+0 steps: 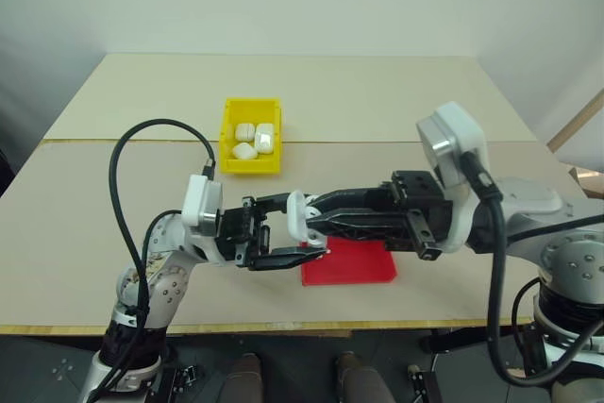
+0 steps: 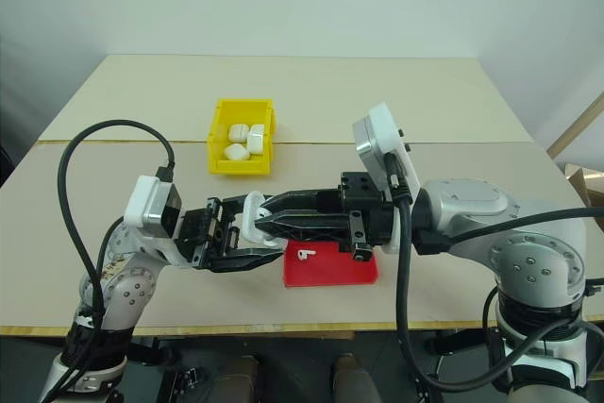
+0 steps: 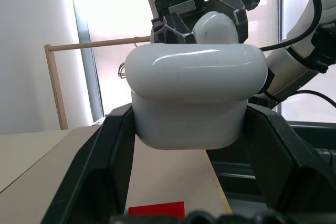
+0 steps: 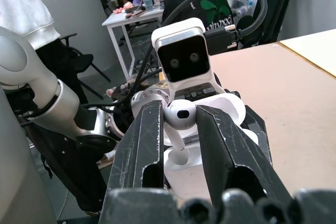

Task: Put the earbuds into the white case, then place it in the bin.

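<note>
A pale wooden table (image 1: 396, 101) fills the scene, seen from above the robot's two arms. Both arms meet over its near edge, close to the middle of the view.

At about eleven o'clock from that meeting point stands the bin (image 1: 229, 126), bright yellow with tall walls, already holding a few white cases. The table around it is bare, so there is open room to carry something over and lower it in. Just under the grippers, at five o'clock, lies a flat red tray (image 2: 354, 271) near the table's front edge, with one of the earbuds (image 2: 305, 254) resting on it.

The left gripper (image 1: 288, 230) is clamped on the white case (image 3: 195, 96), its lid flipped open. The case is glossy, hard and light, likely slippery; the flat sides give the surest hold, as the fingers grip it now.

The right gripper (image 4: 178, 129) pinches a second earbud (image 4: 179, 116) by its rounded head, stem pointing down toward the open case. This piece is tiny, smooth and feather-light, so it could easily squirt out of the fingers. The socket is small, so the stem probably has to be lined up carefully before release.
</note>
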